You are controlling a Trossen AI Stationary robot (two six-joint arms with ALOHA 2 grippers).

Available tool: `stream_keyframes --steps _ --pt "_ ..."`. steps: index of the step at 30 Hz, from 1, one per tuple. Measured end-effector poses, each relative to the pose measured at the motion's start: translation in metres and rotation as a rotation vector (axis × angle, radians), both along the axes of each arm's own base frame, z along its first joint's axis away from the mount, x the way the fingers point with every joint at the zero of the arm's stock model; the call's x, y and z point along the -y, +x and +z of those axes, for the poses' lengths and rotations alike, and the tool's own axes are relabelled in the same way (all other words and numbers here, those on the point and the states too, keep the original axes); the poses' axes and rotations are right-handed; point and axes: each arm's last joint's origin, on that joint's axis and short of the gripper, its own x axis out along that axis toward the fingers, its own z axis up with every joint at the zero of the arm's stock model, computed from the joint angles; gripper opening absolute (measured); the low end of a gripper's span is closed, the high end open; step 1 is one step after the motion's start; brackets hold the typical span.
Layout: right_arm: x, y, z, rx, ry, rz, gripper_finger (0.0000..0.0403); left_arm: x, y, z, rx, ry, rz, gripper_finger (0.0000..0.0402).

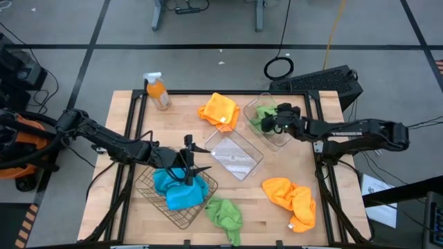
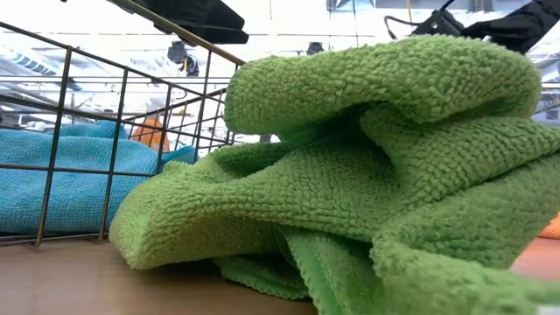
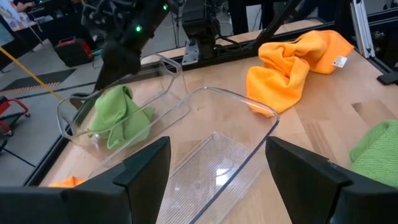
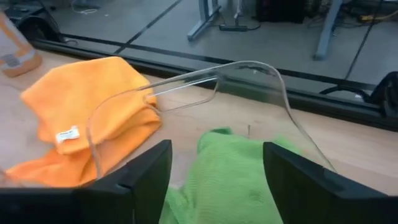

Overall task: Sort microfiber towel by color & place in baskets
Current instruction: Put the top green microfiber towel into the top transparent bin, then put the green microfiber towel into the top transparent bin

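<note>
My right gripper hangs open over the far clear tub. A green towel lies in that tub, below its fingers. My left gripper stands open above the wire basket's far corner, and the basket holds a blue towel. The left gripper faces the middle clear tub. Loose on the table lie one orange towel at the far side, another orange towel near right, and a green towel at the near edge.
An orange spray bottle stands at the far left corner. The table's black frame rails run along its sides. Bare wood shows between the middle tub and the near-right orange towel.
</note>
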Motion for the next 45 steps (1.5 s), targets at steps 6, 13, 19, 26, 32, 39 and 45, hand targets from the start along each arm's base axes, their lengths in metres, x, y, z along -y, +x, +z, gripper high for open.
stream_keyframes --steps 6,13,19,26,32,39,45 --pt "-0.011 -0.006 0.012 0.038 0.01 0.086 0.0238 0.0 0.0 0.0 -0.001 0.0 0.0 0.027" --pt "-0.016 -0.006 0.005 -0.009 0.063 0.115 0.0151 0.0 0.0 0.0 0.005 -0.002 0.0 0.027" --pt "-0.013 -0.003 -0.017 -0.127 0.13 0.082 0.0033 0.0 0.001 0.003 0.028 -0.01 -0.003 0.027" --pt "-0.008 0.004 -0.04 -0.214 0.177 0.043 0.0018 0.001 0.001 0.003 0.028 -0.019 -0.026 0.027" --pt "-0.008 0.005 -0.04 -0.211 0.175 0.042 0.0006 0.001 0.001 0.002 0.023 -0.017 -0.027 0.027" --pt "-0.02 0.011 -0.004 -0.087 0.114 0.125 0.0002 0.001 0.001 0.002 0.019 -0.016 -0.027 0.027" --pt "-0.047 0.017 0.035 -0.002 0.079 0.233 0.0002 0.001 0.001 0.002 0.019 -0.016 -0.026 0.027"
